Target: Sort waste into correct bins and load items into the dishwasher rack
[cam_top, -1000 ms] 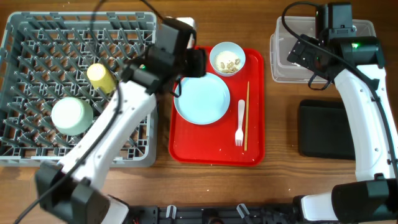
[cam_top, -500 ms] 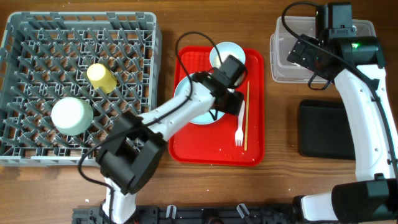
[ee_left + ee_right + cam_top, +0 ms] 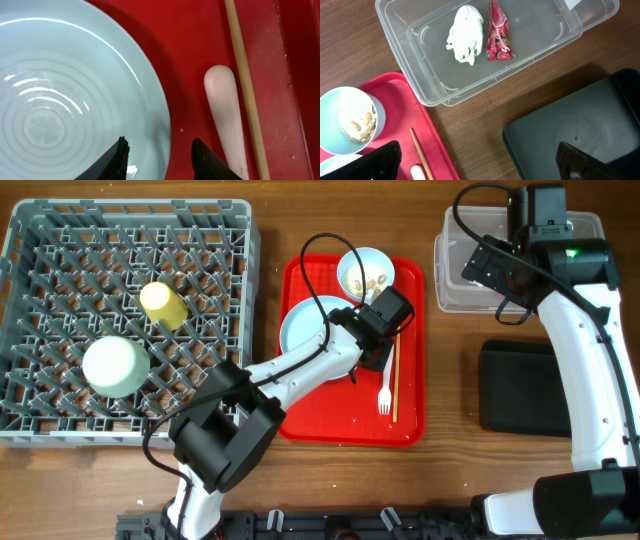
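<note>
The left fingers (image 3: 114, 164) stand partly apart, one black tip over the plate (image 3: 65, 100) and the other over the red tray (image 3: 185, 45). The plate's right rim lies in the gap between them, and they have hold of nothing yet. The plate looks like glazed ceramic: pale blue, round and glossy, with faint rings and a small clover mark at its centre. It lies flat on the tray, so I reckon the step in hand is picking it up for the rack (image 3: 130, 207). The next move calls for pinching that thin, slippery rim squarely, then standing the plate between the grey pegs. Just beside the outer finger lies the fork (image 3: 227, 120), smooth white plastic, and next to it a thin wooden chopstick (image 3: 244, 80). Well apart, the right fingers (image 3: 382, 160) hang wide open and empty above the clear tub (image 3: 540, 60), where the crumpled tissue (image 3: 465, 32) and red wrapper (image 3: 498, 35) lie. The white bowl (image 3: 352, 260) holds crumbly scraps (image 3: 368, 282).
</note>
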Controlling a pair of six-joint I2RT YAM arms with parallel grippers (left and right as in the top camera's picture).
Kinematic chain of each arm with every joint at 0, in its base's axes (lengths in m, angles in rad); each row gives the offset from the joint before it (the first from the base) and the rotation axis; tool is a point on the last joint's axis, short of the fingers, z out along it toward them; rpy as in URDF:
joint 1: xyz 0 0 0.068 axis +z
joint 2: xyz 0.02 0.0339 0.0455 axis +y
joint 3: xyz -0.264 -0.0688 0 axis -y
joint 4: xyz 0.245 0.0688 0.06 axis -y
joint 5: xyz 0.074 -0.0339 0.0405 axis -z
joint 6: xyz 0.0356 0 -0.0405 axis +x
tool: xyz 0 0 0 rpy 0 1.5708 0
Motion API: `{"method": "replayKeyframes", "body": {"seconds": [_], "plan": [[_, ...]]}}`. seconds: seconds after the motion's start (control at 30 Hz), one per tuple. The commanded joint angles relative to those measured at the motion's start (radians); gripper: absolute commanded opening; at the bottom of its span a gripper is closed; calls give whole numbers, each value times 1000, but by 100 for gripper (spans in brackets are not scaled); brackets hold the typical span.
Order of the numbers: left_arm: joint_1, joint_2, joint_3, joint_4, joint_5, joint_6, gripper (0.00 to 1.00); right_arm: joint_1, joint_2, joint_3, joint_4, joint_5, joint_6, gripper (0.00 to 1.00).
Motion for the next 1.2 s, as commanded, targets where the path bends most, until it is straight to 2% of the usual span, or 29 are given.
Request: {"method": "replayKeyframes", "body": {"seconds": [0.0,0.17,0.3,0.37,0.47,0.83,1.07,1.17], "plan": [[-14,27,-36,7,-12,-2,38,3,-23,-3,3,21,-10,100],[-24,69,-41,11,-13,-2,38,3,-23,-3,3,21,-10,100],[-23,73,-41,14,-13,-2,18,3,-23,-3,3,21,-9,100],[-23,73,-41,14,-13,-2,4,3,-23,-3,3,21,-10,100],[-24,73,-41,13,-32,47,4,3,-23,-3,3,21,-10,100],[-126,65,-33,-36,-389,51,4,3,-23,-3,3,21,-10,100],[-136,51,19,-75,-410,51,4,3,-23,-3,3,21,-10,100],[-137,24,22,-90,-478,51,4,3,-23,-3,3,21,-10,100]]}}
